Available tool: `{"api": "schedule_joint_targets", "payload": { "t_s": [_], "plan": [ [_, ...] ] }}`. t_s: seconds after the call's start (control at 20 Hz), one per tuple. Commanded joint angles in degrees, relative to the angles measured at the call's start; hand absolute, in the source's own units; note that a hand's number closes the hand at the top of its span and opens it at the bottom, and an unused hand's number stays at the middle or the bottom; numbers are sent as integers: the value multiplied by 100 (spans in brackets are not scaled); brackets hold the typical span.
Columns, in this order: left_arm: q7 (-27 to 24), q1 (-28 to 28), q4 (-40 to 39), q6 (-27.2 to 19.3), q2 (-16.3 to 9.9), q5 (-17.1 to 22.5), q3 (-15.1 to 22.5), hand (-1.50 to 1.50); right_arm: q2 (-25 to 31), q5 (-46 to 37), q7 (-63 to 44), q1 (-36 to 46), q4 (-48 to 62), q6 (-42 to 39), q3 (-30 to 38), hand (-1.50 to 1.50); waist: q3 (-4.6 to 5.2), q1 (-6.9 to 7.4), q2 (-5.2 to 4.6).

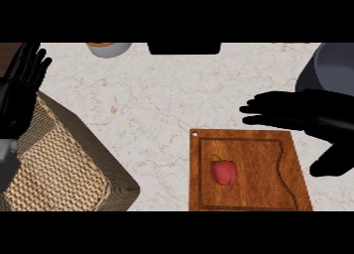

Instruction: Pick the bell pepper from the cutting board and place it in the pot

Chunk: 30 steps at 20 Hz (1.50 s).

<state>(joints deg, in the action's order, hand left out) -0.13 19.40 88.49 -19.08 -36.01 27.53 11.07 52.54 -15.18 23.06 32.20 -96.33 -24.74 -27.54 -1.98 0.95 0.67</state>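
Observation:
A red bell pepper point(223, 171) with a green stem lies on the wooden cutting board point(282, 198) at the lower right. My right hand point(311, 116) hovers open over the board's far right corner, fingers stretched to the left and thumb hanging down; it is apart from the pepper. A dark grey pot point(339, 67) shows at the upper right edge, partly behind that hand. My left hand point(18, 84) rests open at the left edge, fingers up.
A woven basket point(55, 168) with a wooden rim fills the lower left. At the counter's far edge sit a light bowl point(110, 48) holding something orange and a black object point(184, 48). Pale marble counter lies between them.

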Motion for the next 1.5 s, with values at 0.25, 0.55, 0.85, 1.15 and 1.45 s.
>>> {"api": "schedule_joint_targets", "payload": {
  "t_s": [0.25, 0.55, 0.85, 1.15, 1.45],
  "plan": [
    [-489, -457, -83, -237, 425, 210, 164, 0, -468, -927, -1266, -208, -546, -168, -830, -150, 207, -77, -61],
    [-661, -157, -419, -330, 448, 399, 277, 0, -1047, -1266, -1919, -110, -168, -363, -1210, -150, 209, -92, -113],
    [-761, -294, -280, -495, 394, 463, 525, 0, -1229, -1595, -1847, -328, -231, -205, -1368, -150, 201, -88, -85],
    [-716, -360, 22, -652, 247, 575, 598, 0, -1648, -1904, -1668, -556, -134, 174, -1515, -150, 196, -44, -65],
    [-845, -231, -385, -428, 178, 816, 497, 0, -1571, -2388, -1884, -601, -12, 173, -1529, -150, 203, -136, -83]
  ]
}}
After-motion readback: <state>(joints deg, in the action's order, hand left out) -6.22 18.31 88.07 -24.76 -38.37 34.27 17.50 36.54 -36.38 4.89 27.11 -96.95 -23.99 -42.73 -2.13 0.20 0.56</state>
